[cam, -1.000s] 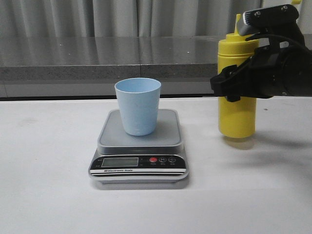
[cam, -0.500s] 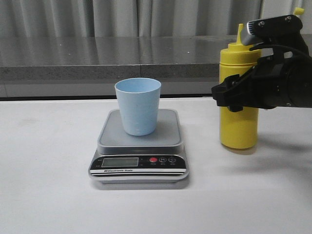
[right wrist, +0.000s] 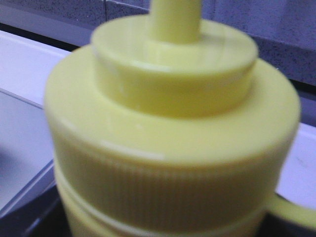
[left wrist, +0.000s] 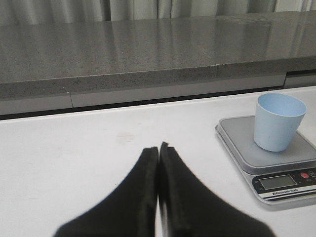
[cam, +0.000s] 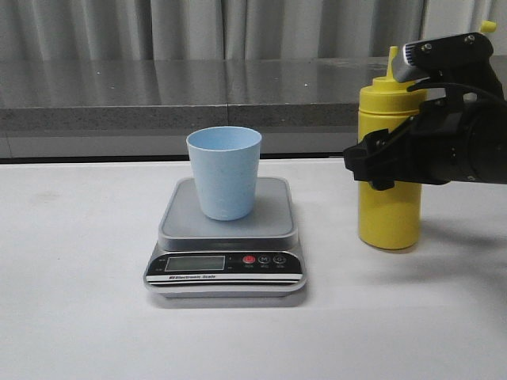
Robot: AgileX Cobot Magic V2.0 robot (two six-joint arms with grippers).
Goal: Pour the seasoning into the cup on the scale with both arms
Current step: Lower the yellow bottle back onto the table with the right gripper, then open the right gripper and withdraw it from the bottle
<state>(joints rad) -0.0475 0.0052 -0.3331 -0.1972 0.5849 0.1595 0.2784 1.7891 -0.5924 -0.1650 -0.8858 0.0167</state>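
The light blue cup (cam: pixel 224 172) stands upright on the scale (cam: pixel 273 218), whose display faces the table's front edge. To its right the yellow seasoning bottle (cam: pixel 388 214) stands upright with its base on the white table. My right gripper (cam: pixel 379 165) is opening around the bottle's middle. In the right wrist view the bottle's ribbed lid (right wrist: pixel 173 133) and nozzle (right wrist: pixel 175 19) fill the frame and hide the fingers. My left gripper (left wrist: pixel 159 148) is shut on nothing, high over the table well to the left of the cup (left wrist: pixel 277 121) and the scale (left wrist: pixel 291 155); it is outside the front view.
A grey stone ledge (cam: pixel 158 95) runs along the back of the white table (cam: pixel 79 317), with pale curtains behind it. The right arm's black body (cam: pixel 467 134) reaches in from the right edge.
The right gripper has lowered the seasoning bottle from just above the table until its base rests on the surface, drifting slightly right. Cup and scale have not moved.
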